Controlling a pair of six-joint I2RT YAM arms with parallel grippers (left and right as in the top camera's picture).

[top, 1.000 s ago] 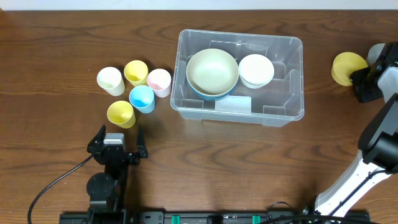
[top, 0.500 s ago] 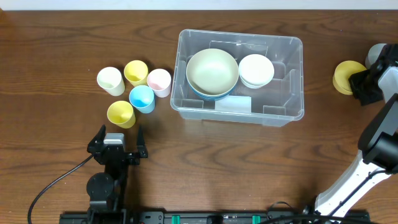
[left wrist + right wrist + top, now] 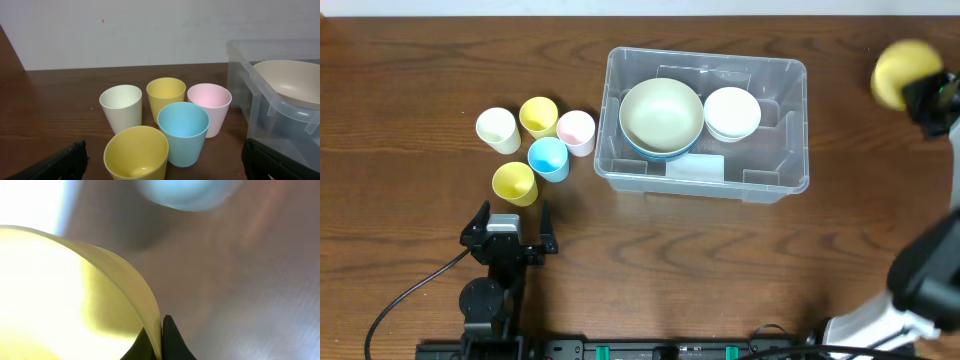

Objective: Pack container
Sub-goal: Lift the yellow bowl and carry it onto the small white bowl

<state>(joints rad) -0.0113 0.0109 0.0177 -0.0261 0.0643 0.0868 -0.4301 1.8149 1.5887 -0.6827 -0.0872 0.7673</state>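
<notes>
The container (image 3: pixel 772 150), a clear plastic bin, is sitting on the brown wooden table (image 3: pixel 720 260) right of centre in the overhead view, long side running left to right, with a pale label (image 3: pixel 695 167) on its near wall. Inside it, a big cream bowl (image 3: pixel 661 113) is resting in a blue bowl (image 3: pixel 645 152) at the left end, and a white bowl (image 3: pixel 731 112) is lying just beside them to the right. The right gripper (image 3: pixel 159 342) is hanging well to the right of the bin near the table's far right edge, its fingers pinching together on the thin rim of a yellow bowl (image 3: pixel 903 72), which is showing blurred from overhead. Left of the bin five cups are standing upright in a tight cluster: a white cup (image 3: pixel 497 128), a yellow cup (image 3: pixel 538 116), a pink cup (image 3: pixel 576 131) nearest the bin, a blue cup (image 3: pixel 548 157) and a second yellow cup (image 3: pixel 514 182) at the front. The left gripper (image 3: pixel 507 225) is sitting just in front of that cluster with its fingers spread wide apart, gripping nothing.
</notes>
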